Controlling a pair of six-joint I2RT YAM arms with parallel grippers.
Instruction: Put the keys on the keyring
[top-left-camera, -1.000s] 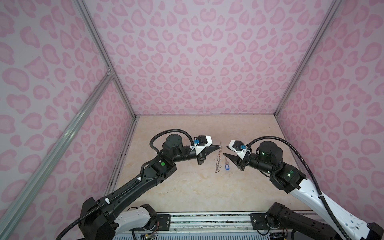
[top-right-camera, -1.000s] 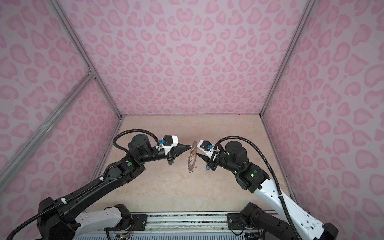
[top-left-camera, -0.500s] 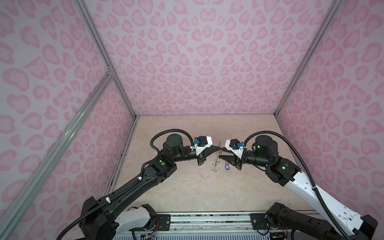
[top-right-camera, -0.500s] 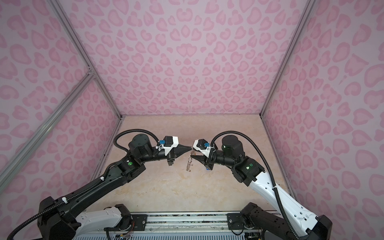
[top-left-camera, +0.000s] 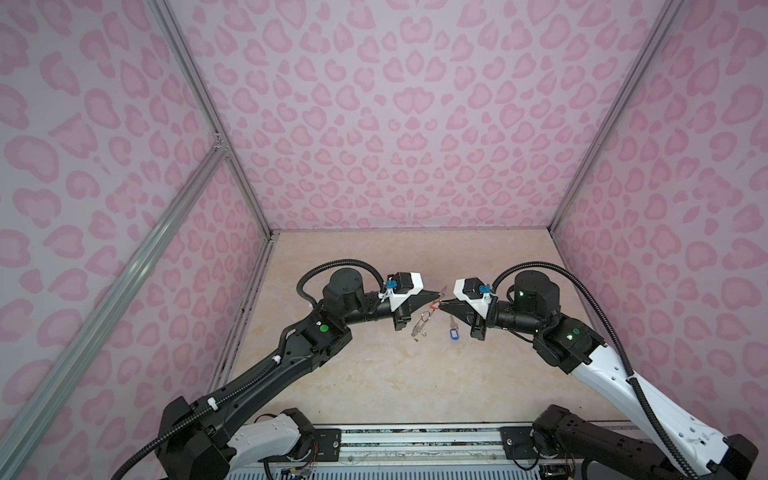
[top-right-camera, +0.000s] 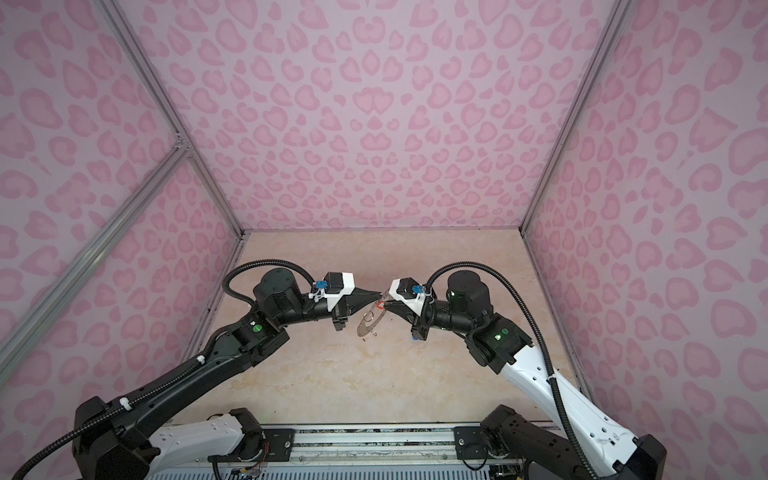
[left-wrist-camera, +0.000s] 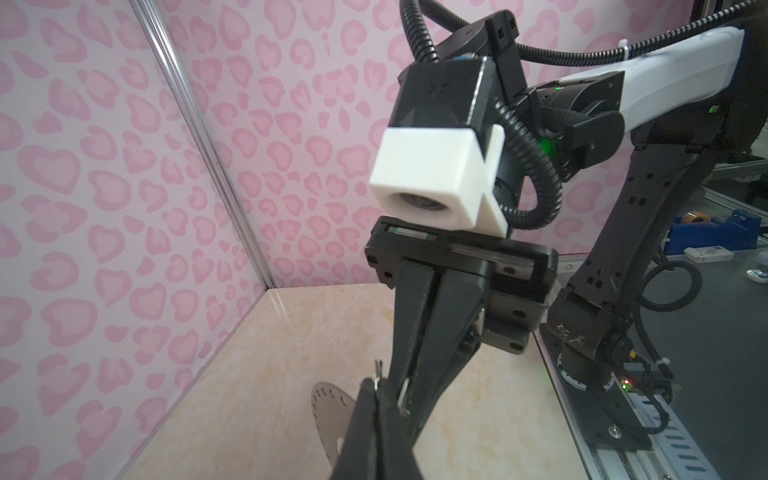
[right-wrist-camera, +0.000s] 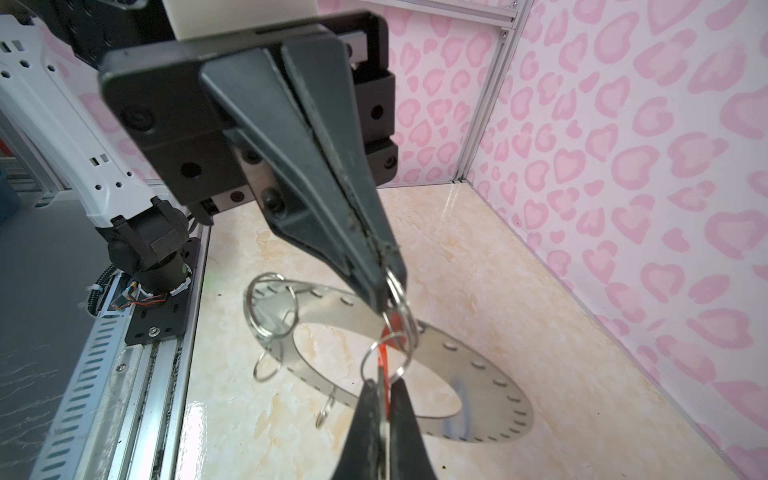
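Note:
The keyring (top-left-camera: 420, 325) (top-right-camera: 366, 325), a flat grey disc with wire loops on its rim, hangs tilted above the table. My left gripper (top-left-camera: 438, 296) (top-right-camera: 380, 296) (left-wrist-camera: 377, 385) is shut on one wire loop (right-wrist-camera: 400, 300) at the disc's upper edge (right-wrist-camera: 478, 368). My right gripper (top-left-camera: 442, 308) (top-right-camera: 385, 307) (right-wrist-camera: 380, 388) meets it tip to tip and is shut on the key with the red tag (right-wrist-camera: 386, 347) (top-left-camera: 435, 306), which hangs at that loop. The key with the blue tag (top-left-camera: 453, 333) lies on the table below the right gripper.
Pink patterned walls close in the beige table (top-left-camera: 395, 386) on three sides. A metal rail (top-left-camera: 419, 436) runs along the front edge between the two arm bases. Both arms reach in to the middle of the table.
My right gripper has moved left to the left gripper's tip and closed on the red-tag key. The left gripper has stayed shut, holding the keyring.

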